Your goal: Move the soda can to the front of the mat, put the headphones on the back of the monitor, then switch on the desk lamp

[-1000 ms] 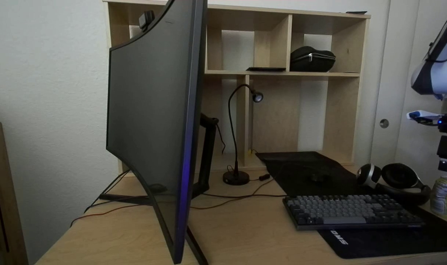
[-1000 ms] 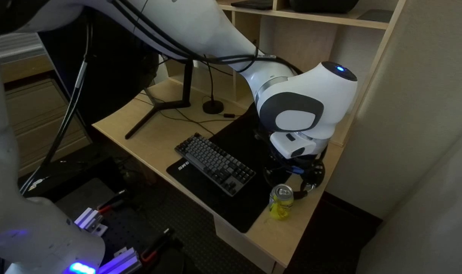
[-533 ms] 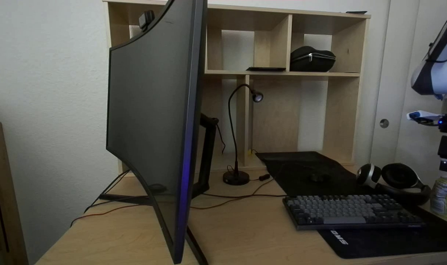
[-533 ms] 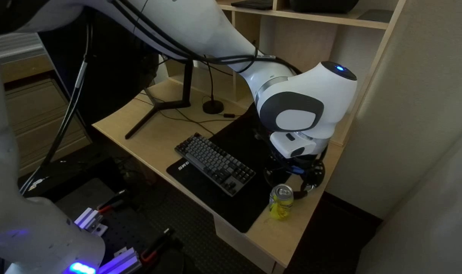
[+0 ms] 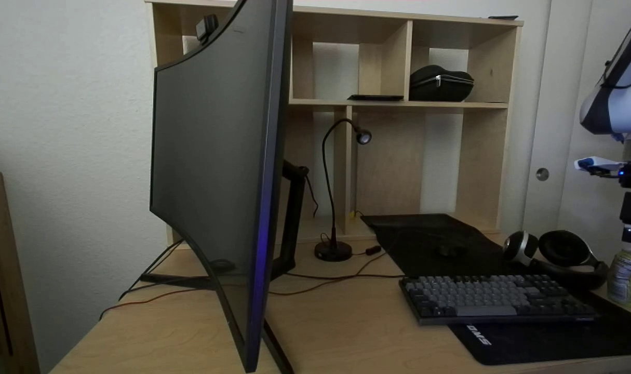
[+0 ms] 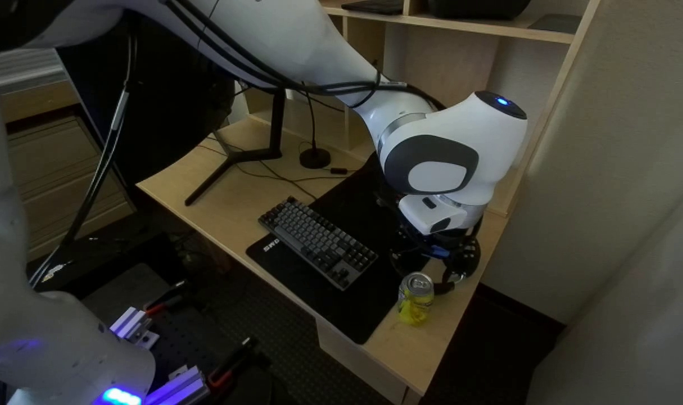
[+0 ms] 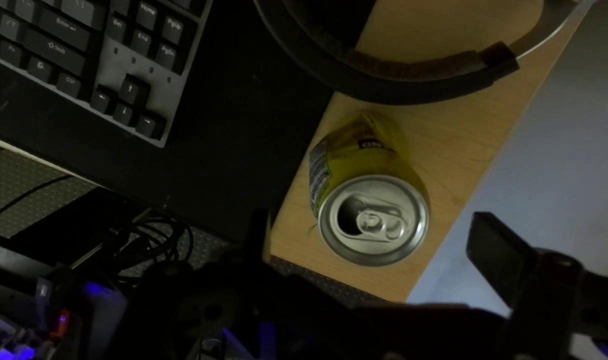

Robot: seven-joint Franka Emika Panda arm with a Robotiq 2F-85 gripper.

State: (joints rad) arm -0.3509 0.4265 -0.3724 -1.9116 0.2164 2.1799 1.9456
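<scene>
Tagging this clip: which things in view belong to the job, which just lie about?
Job:
yellow metal soda can
flat black desk mat
black-silver padded headphones
large curved black monitor
slim black gooseneck desk lamp

Lying about:
grey-black rectangular keyboard
rounded black zippered case

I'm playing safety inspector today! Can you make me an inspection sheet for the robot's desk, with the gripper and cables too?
Surface: wooden desk.
Job's things: soda can upright, opened, dented-looking, on the desk beside the black mat; headphones lying across the mat's edge; monitor with dark screen; lamp seems off.
Clutter: keyboard partly on the mat; small dark thing there, too dim to name.
Gripper: open above the soda can, holding nothing.
Cables: several trail over the desk near the monitor; more along the arm.
Surroundings: wooden shelves along the desk's back, black case on one.
</scene>
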